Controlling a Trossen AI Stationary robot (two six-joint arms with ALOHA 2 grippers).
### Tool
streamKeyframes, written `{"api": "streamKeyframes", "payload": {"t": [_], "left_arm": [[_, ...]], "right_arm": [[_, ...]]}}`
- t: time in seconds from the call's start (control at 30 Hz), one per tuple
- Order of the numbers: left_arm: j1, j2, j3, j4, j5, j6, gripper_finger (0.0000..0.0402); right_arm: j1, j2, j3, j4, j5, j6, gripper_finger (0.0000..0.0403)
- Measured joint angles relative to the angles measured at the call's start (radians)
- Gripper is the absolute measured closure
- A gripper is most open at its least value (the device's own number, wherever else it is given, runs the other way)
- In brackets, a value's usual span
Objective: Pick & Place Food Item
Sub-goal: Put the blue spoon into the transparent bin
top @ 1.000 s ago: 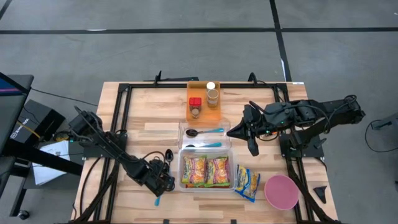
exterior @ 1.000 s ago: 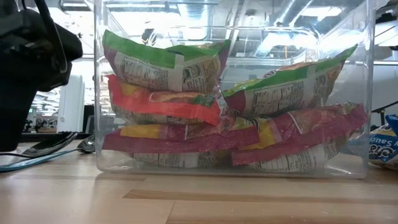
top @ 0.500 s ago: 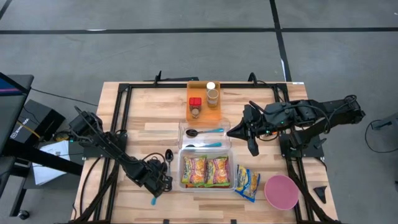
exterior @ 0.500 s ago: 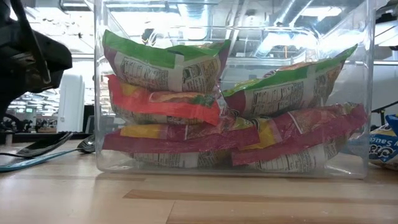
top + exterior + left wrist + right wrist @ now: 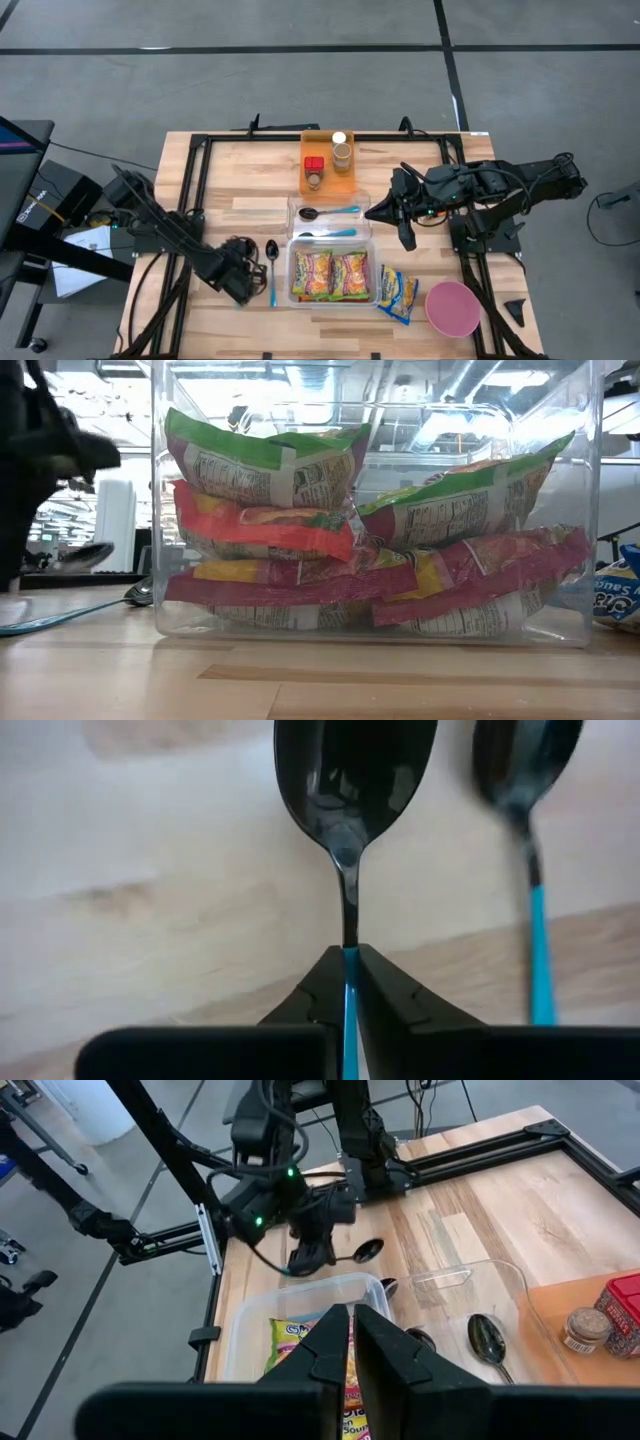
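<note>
Left end effector (image 5: 349,982) is clamped on a spoon (image 5: 352,795) by its thin blue handle, just left of the bin (image 5: 292,272). Spoon judged light, stiff, slippery. Right end effector (image 5: 350,1342) is closed, empty.

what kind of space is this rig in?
Likely a robotics lab or workshop: grey concrete floor with black tape lines, black metal frame around the wooden tabletop, exposed ceiling ducts behind.

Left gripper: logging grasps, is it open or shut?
Shut: the left gripper pinches the spoon by its blue handle.
</note>
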Motion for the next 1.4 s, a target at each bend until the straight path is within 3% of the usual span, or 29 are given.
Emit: {"api": "streamKeyframes", "payload": {"t": [0.57, 0.97, 1.2, 1.4], "left_arm": [[0.000, -0.261, 0.002, -0.031, -0.465, -0.053, 0.0397], [0.015, -0.384, 0.004, 0.073, -0.896, -0.050, 0.0397], [0.079, -0.372, 0.004, 0.330, -0.955, 0.151, 0.0397], [0.130, -0.371, 0.005, 0.583, -0.996, 0.400, 0.0396]], "right_arm": [[0.000, 0.004, 0.000, -0.057, 0.000, -0.002, 0.0385], [-0.009, 0.052, -0.002, -0.010, 0.025, -0.014, 0.0385], [-0.052, 0.145, -0.001, 0.151, -0.008, -0.007, 0.0376], [-0.090, 0.234, -0.001, 0.222, -0.057, 0.026, 0.0314]]}}
